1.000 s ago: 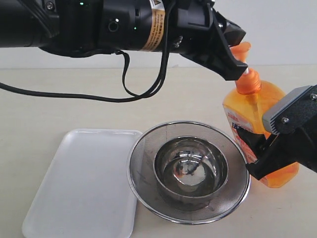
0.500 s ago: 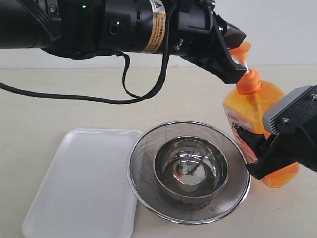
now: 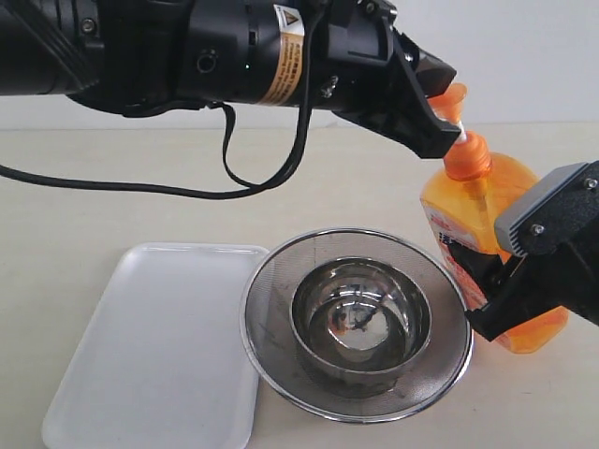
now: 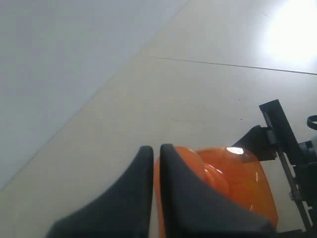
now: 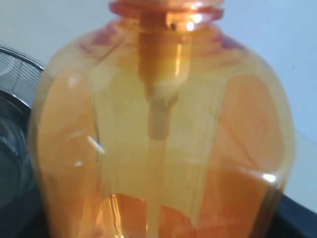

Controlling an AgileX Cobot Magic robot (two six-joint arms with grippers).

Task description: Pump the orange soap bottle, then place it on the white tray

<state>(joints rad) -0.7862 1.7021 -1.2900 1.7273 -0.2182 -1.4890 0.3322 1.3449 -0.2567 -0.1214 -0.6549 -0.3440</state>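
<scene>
The orange soap bottle (image 3: 487, 210) stands tilted at the right of the table, next to the strainer. My right gripper (image 3: 487, 299) is shut on its lower body, and the bottle (image 5: 163, 129) fills the right wrist view. My left gripper (image 3: 447, 117) is shut, its black fingertips resting on the orange pump head (image 3: 453, 96). In the left wrist view the two fingers (image 4: 171, 163) nearly touch, with the pump head (image 4: 218, 173) just beneath them. The white tray (image 3: 159, 346) lies flat at the front left with nothing on it.
A round steel mesh strainer (image 3: 271, 299) holding a steel bowl (image 3: 360, 323) sits between the tray and the bottle. A black cable (image 3: 140, 182) from the left arm hangs over the table behind the tray.
My left gripper has shifted slightly left and down at the pump head; the pump collar sits a little lower. The right gripper and bottle body hold still.
</scene>
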